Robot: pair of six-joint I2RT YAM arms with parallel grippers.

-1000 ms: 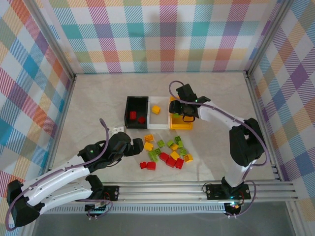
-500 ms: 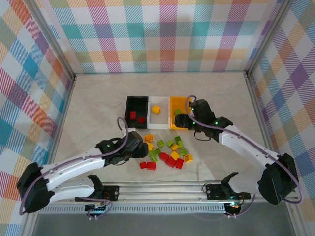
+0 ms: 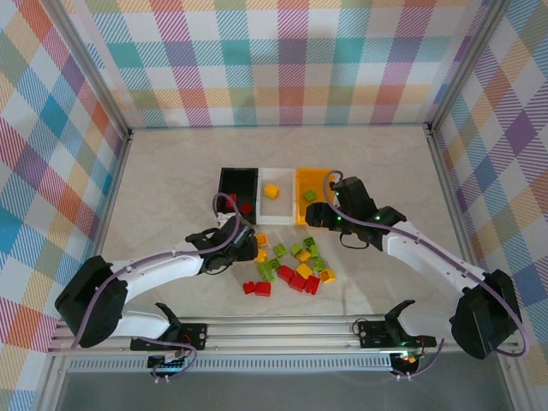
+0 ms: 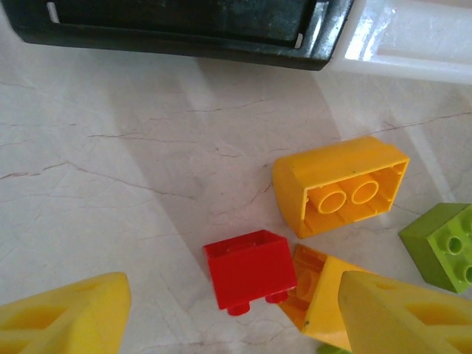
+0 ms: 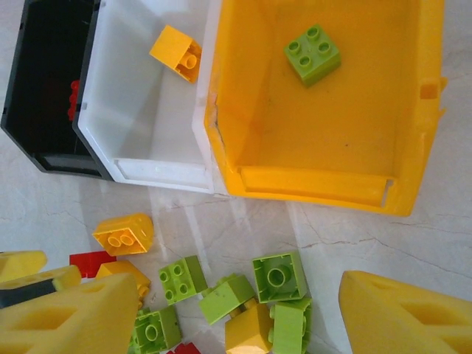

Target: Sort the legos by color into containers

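Observation:
In the left wrist view a small red lego (image 4: 249,269) lies on the table between my left gripper's (image 4: 234,289) yellow fingers (image 4: 63,317). The jaws are open, with gaps on both sides. A yellow lego (image 4: 339,184) and an orange one (image 4: 316,289) lie beside it. My right gripper (image 5: 237,295) hangs open over several green legos (image 5: 279,276), just in front of the orange-yellow container (image 5: 324,184). That container holds one green lego (image 5: 313,53). The white container (image 5: 140,169) holds a yellow lego (image 5: 177,50). The black container (image 3: 237,175) holds two red legos (image 3: 231,201).
The three containers stand side by side at mid-table. The loose pile of legos (image 3: 291,265) lies in front of them, between both grippers. Metal frame posts (image 3: 111,205) and plaid walls border the table. A rail (image 3: 291,330) runs along the near edge.
My left arm has reached forward to the pile's left edge and its jaws have narrowed round the red lego. My right gripper has drawn back from over the orange-yellow container to its front edge.

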